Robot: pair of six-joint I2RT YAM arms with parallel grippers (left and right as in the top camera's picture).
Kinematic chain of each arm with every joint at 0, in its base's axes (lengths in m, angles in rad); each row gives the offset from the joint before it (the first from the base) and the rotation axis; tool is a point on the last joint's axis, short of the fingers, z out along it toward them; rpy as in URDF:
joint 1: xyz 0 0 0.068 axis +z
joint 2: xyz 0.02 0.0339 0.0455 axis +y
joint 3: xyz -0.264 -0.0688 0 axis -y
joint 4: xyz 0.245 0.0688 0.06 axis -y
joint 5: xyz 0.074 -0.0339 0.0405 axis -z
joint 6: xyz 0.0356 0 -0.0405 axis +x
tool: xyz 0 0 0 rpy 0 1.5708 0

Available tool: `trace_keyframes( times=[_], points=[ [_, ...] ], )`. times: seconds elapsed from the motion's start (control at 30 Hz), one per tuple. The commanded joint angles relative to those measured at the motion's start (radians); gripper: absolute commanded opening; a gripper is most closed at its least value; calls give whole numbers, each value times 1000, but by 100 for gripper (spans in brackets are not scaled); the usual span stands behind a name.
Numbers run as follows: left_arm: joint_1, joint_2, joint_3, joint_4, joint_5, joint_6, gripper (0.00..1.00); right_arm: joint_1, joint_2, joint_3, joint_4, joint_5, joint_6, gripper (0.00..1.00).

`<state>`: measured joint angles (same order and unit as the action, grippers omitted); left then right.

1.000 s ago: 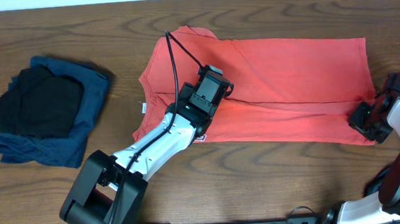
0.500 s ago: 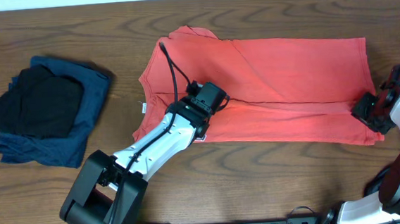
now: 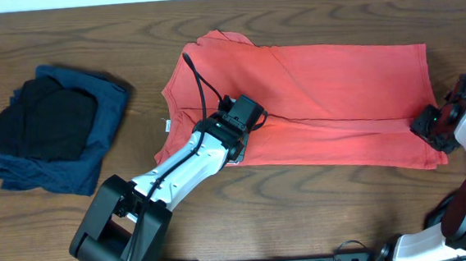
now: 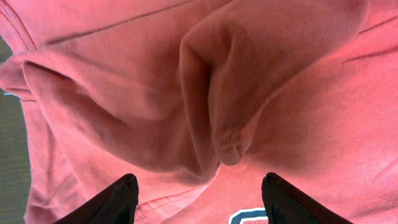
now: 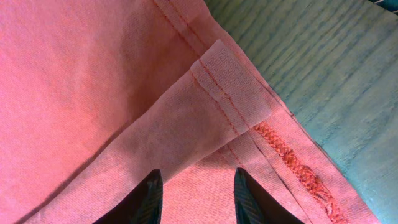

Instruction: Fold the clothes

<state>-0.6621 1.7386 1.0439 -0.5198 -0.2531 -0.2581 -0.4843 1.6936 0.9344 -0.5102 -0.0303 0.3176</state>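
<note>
The coral-red T-shirt (image 3: 337,90) lies spread from the middle of the surface (image 3: 321,215) toward its right edge. A crease runs along its length, so one lengthwise fold seems laid along the near side. The far side, the sleeve and the crosswise folds look not yet done.

The left claw (image 4: 199,196) hangs spread over a raised ridge of cloth near the shirt's left end, pinching nothing. The right claw (image 5: 196,193) has its tips apart above the hemmed near-right corner, also gripping nothing.

Near the left edge a black garment (image 3: 47,119) sits on a navy garment (image 3: 106,143) in a loose heap that probably needs folding too. It lies well apart from the shirt, so nothing blocks the work. The bunched ridge would need smoothing.
</note>
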Motion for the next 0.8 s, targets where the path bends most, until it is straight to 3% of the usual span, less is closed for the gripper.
trace_keyframes(
  times=[0.0, 0.1, 0.23, 0.4, 0.77],
  points=[
    [5, -12, 11, 16, -54, -6, 66, 8, 3, 13, 2, -4, -8, 36],
    [5, -48, 34, 14, -70, -6, 62, 8, 3, 13, -3, -3, -8, 36],
    [8, -161, 48, 28, -78, -6, 29, 8, 3, 13, -7, -3, -8, 36],
    [51, -236, 47, 42, -76, -39, 6, 8, 3, 13, -15, -3, -8, 36],
    [85, 22, 31, 176, 214, -81, 6, 8, 3, 13, -48, -26, -8, 36]
  ],
)
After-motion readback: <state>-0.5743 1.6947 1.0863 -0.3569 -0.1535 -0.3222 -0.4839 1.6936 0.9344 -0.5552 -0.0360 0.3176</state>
